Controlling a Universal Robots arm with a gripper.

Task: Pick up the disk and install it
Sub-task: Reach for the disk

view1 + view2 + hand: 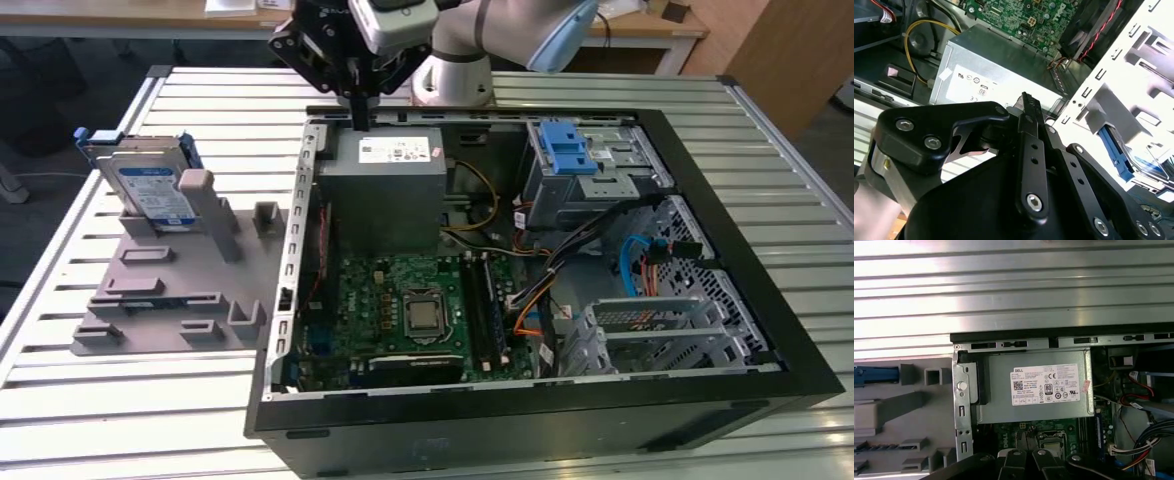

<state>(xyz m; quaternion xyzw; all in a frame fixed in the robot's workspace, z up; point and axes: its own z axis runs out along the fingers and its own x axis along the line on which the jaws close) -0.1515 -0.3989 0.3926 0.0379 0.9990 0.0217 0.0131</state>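
My end effector [360,122], clenched on nothing, hangs above the power supply [387,190]. The disk [150,185] stands well apart, so I judge a square, open-fingered approach best.

You have open air above the case wall [307,220]. That wall and the power supply [384,190] stand just below your gripper [360,118].

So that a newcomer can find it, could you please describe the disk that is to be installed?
Start at the open computer case on the slatted table; at the exterior view's left of it lies a grey fixture. The disk stands upright at that fixture's far end. It is a silver slab with a blue-and-white label in a blue frame, unlike the plain grey blocks around it.
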